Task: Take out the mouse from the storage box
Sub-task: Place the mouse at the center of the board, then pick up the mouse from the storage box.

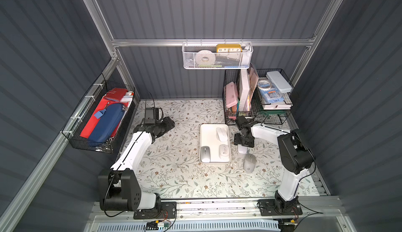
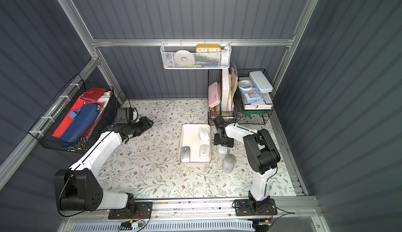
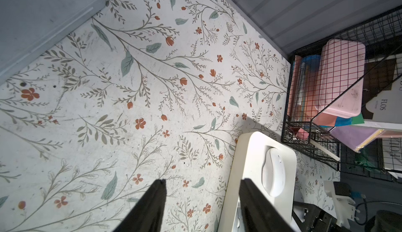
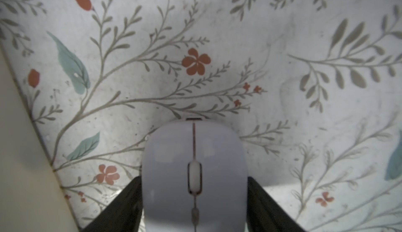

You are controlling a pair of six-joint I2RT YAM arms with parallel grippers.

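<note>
R tool [image 4: 194, 180] points down at the desk [image 1: 174, 159]. Its two fingers [image 4: 124, 209] sit right by both long sides of a white mouse [image 4: 174, 165]. Can't tell if they squeeze it or just stand next to it. This mouse is out of the storage box [image 1: 207, 135]. It looks to be down on the desk, just beside the box's edge. A grey mouse [image 1: 249, 163] lies near it, also outside.

In the box: a long white mouse [image 1: 221, 134], a silver mouse [image 1: 205, 154] & a small white mouse [image 1: 224, 151].

L tool [image 3: 202, 180] is well apart on the other side of the box, fingers apart, nothing btw them.

I think a mouse is light, w/ a hard shell that won't bend. The top is round & smooth, so prob slippery. Best hold: the two long sides, near the middle, low down. Not on the wheel or buttons.
</note>
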